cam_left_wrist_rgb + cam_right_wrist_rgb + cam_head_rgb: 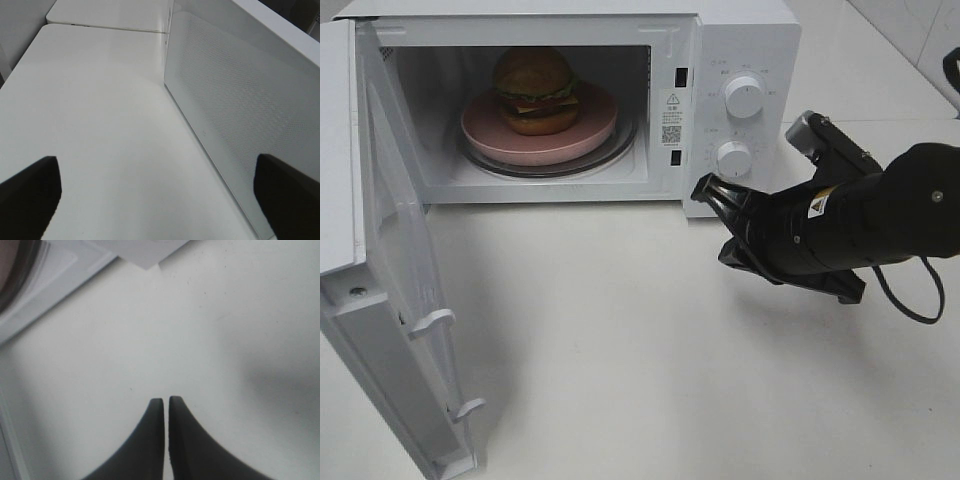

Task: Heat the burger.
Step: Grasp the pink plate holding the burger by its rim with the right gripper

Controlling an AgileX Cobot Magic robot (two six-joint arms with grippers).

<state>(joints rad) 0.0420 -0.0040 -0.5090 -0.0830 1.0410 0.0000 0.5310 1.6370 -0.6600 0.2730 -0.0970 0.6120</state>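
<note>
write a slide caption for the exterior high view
Burger on a pink plate inside the open microwave, door swung wide; right gripper, jaws shut, near the lower knob.

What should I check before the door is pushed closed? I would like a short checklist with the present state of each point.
1. Burger sits on the plate inside the microwave: ok.
2. Door wide open, doorway free: ok.
3. Right tool shut, empty, outside the microwave: ok.
4. Left tool open, beside the door's outer face: ok.
5. Left tool touching the door: cannot tell.
</note>
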